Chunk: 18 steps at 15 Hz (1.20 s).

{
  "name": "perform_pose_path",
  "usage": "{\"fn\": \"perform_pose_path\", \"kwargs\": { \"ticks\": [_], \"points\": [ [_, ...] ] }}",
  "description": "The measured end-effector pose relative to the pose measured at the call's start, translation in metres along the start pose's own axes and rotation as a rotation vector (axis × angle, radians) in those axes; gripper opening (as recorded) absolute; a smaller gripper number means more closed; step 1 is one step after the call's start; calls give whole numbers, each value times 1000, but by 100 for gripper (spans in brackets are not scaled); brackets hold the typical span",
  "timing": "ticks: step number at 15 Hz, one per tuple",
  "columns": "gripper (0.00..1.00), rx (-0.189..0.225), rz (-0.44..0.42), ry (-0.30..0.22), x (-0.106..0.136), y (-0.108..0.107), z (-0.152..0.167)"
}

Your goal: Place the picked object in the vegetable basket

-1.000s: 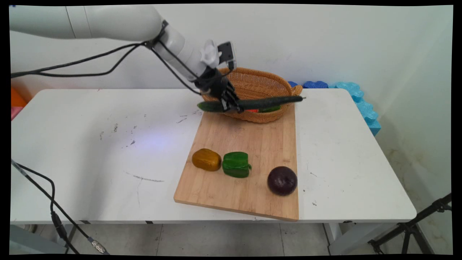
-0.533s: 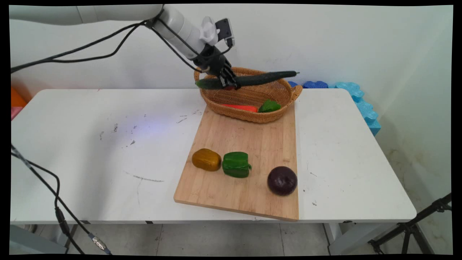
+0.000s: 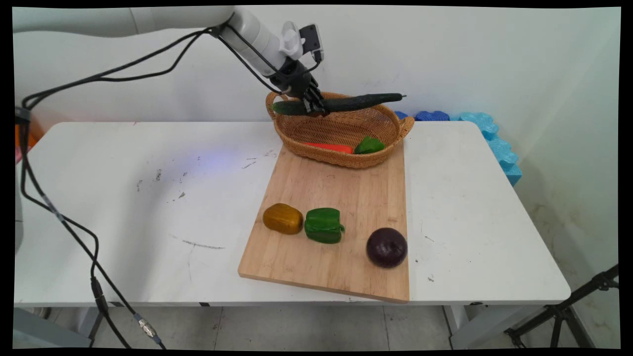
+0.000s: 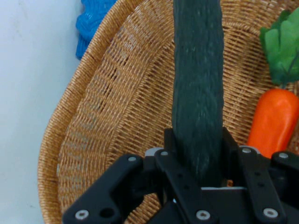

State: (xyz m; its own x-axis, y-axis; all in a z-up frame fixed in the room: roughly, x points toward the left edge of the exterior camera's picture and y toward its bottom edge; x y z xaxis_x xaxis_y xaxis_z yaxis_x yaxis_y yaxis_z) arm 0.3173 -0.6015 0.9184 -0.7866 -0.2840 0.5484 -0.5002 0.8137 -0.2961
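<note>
Gripper (image 3: 314, 105) clenched on cucumber (image 3: 346, 103) above wicker basket (image 3: 341, 133); best kept level, clear of carrot (image 4: 273, 121).

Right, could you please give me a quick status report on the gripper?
Gripper shut on cucumber, held level above wicker basket. Carrot lying in basket below. Nothing between cucumber and basket.

The cucumber (image 3: 341, 104) was dark green, held in the black gripper (image 3: 313, 105). The basket (image 3: 341, 129) under it was woven tan, with an orange carrot (image 3: 329, 147) with green leaves inside. Near the basket, the light brown wooden board (image 3: 341, 207) carried a yellow-brown potato (image 3: 282, 218), a bright green pepper (image 3: 323, 225) and a dark purple onion (image 3: 386, 247). The table (image 3: 148, 207) was white.
</note>
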Motion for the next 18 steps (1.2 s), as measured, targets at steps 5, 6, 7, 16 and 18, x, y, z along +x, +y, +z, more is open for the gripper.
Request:
{"fn": "perform_pose_path", "kwargs": {
  "ticks": [5, 6, 7, 16, 18],
  "points": [
    [0, -13, 1, -10, -5, -7, 26],
    [0, -17, 1, -11, -6, -7, 31],
    [0, -21, 1, -12, -7, -8, 36],
    [100, -43, 9, -8, -11, -10, 62],
    [100, -46, 11, -7, -12, -10, 65]
  ]
}}
